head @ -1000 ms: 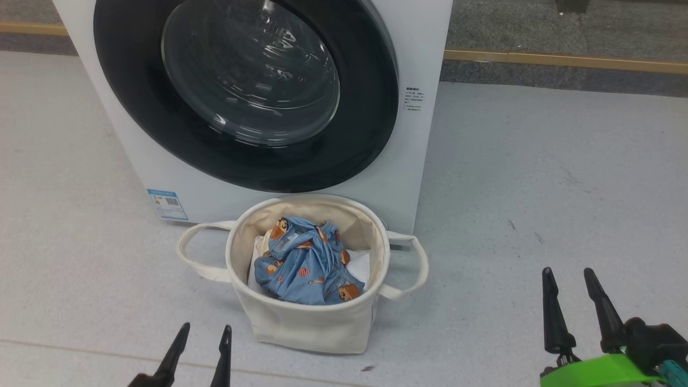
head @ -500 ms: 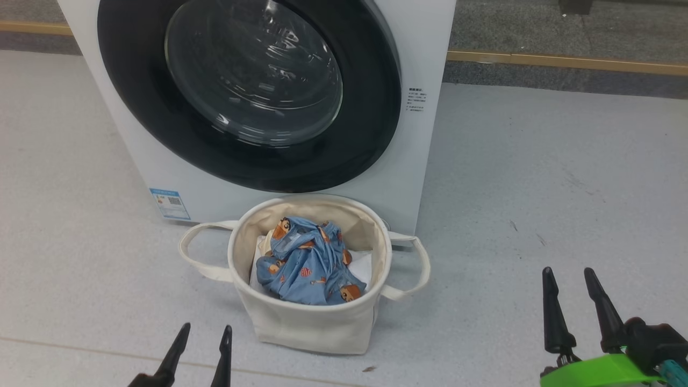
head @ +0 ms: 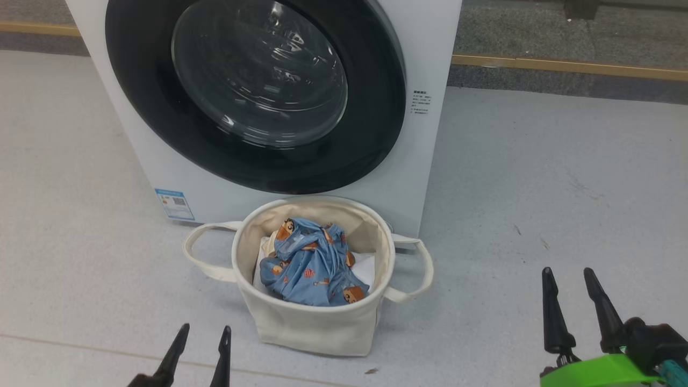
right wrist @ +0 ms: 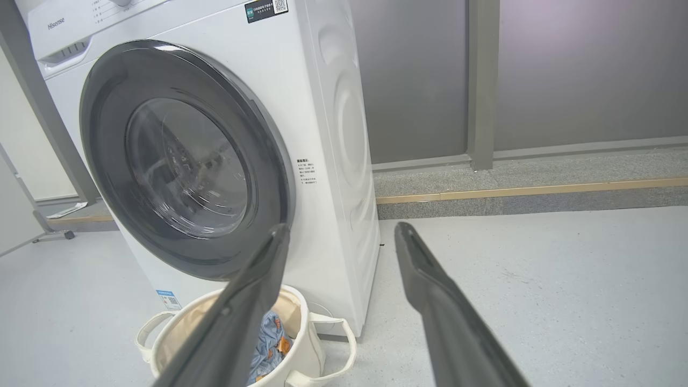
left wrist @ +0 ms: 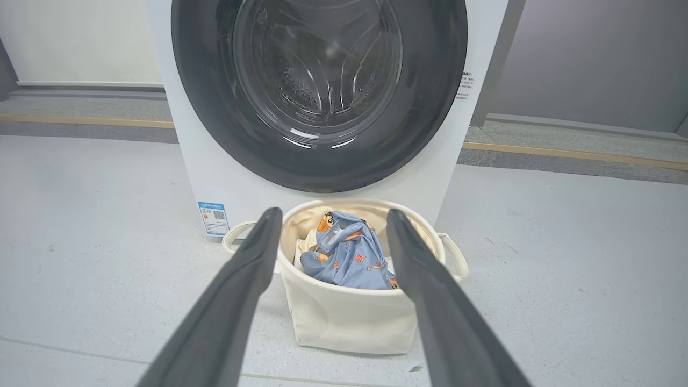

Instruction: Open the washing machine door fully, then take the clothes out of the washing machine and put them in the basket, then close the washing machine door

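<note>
Status from my remote station, head view, L to R.

1. Left gripper (head: 206,329): lower left of frame, fingers pointing up-frame, jaws spread, holding nothing. In left wrist view I see the same gripper (left wrist: 334,215) spread wide, w/ the basket (left wrist: 349,322) showing between its fingers, not touched.
2. Blue label (head: 174,204): left of centre, on lower front corner of the washing machine (head: 430,48).
3. Washing machine: takes up upper centre of frame, standing on grey floor (head: 537,177).
4. Washing machine door (head: 258,80): upper centre, black rim w/ clear glass bowl. In right wrist view I read the door (right wrist: 183,166) as closed, flush on the front panel.
5. Basket (head: 312,328): bottom centre, just in front of the machine, below the door; one loop handle per side.
6. Clothes (head: 312,266): inside basket, bunched blue fabric w/ bear print, lying on a white sheet (head: 366,267).
7. Printed text (head: 421,102): right of door, on machine front.
8. Right gripper (head: 568,271): lower right of frame, fingers up-frame, jaws apart, empty, well apart from basket. Green part (head: 602,373) at its base. Right wrist view confirms the gripper (right wrist: 342,228) is spread, nothing held.
</note>
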Tool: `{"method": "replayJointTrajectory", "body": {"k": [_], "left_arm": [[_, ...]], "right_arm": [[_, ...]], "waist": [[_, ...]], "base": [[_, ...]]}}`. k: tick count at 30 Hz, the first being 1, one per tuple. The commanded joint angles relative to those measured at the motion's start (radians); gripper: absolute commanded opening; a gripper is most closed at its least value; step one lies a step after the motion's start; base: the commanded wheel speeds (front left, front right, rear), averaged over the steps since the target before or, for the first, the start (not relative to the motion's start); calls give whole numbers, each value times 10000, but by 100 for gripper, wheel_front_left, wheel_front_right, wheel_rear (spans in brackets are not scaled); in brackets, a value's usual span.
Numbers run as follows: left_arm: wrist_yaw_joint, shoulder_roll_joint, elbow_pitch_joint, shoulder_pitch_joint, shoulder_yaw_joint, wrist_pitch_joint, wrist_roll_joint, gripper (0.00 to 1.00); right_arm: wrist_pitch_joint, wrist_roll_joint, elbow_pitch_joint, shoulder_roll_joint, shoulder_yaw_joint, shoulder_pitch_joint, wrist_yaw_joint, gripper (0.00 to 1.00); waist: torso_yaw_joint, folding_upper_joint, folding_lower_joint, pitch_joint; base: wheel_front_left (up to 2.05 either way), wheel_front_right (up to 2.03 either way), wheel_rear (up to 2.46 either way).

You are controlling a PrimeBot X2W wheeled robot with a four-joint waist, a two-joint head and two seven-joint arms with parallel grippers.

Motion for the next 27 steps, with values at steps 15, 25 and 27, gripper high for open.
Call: {"method": "replayJointTrajectory", "body": {"k": [15, 25, 27], "left_arm": [[-24, -15, 384, -101, 161, 387, -1299, 0], [-46, -24, 284, -199, 251, 641, -2531, 0], [-50, -26, 269, -222, 274, 697, -2776, 0]], "right_arm": [[308, 1231, 490, 1, -5, -72, 0, 0], [601, 2365, 572, -16, -48, -212, 0, 0], [660, 2592, 587, -19, -57, -239, 0, 0]], "waist": [[16, 0, 3, 43], [12, 0, 1, 98], [11, 0, 1, 108]], "base": [[0, 0, 0], [0, 0, 0], [0, 0, 0]]}}
